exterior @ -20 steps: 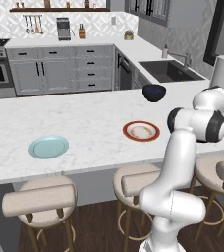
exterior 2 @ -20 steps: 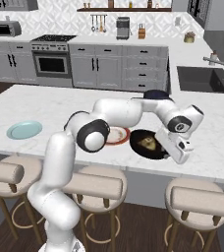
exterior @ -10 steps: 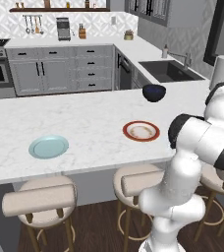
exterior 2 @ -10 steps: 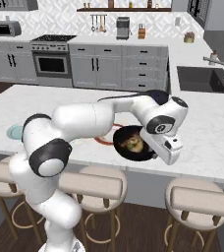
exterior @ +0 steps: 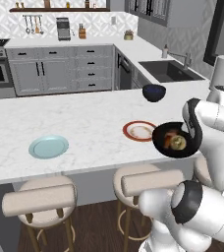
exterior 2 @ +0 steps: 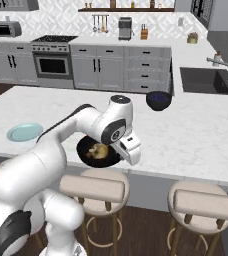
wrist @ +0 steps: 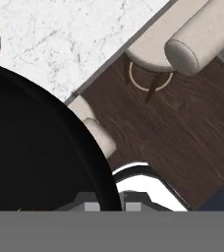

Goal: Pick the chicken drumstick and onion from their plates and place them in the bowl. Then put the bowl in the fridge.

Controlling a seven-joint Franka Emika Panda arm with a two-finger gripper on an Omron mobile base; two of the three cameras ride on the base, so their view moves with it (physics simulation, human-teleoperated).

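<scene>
I have the gripper (wrist: 105,205) clamped shut on the rim of the bowl (exterior: 175,140), carrying it in the air just past the counter's (exterior: 84,123) front edge. In the left base view the bowl tips toward the camera, so I can see inside: the drumstick (exterior: 169,140) lies beside the onion (exterior: 179,142), both touching. In the right base view the bowl (exterior 2: 97,151) hangs under the wrist at the counter edge (exterior 2: 196,135), above a stool (exterior 2: 93,187). In the hand view the bowl's black wall (wrist: 40,147) covers the left half, with the jaws tight on the rim at the bottom.

On the white marble counter, the red-rimmed plate (exterior: 139,130) lies bare just beside the lifted bowl, and the blue plate (exterior: 48,146) sits bare well apart to the left. A second dark bowl (exterior: 154,92) rests farther back, near the sink (exterior: 169,70).

Beyond are grey cabinets (exterior: 60,69), an oven (exterior 2: 52,65), and a shelf with hanging utensils. Dark wood floor (wrist: 182,128) and padded stools show below the counter.
</scene>
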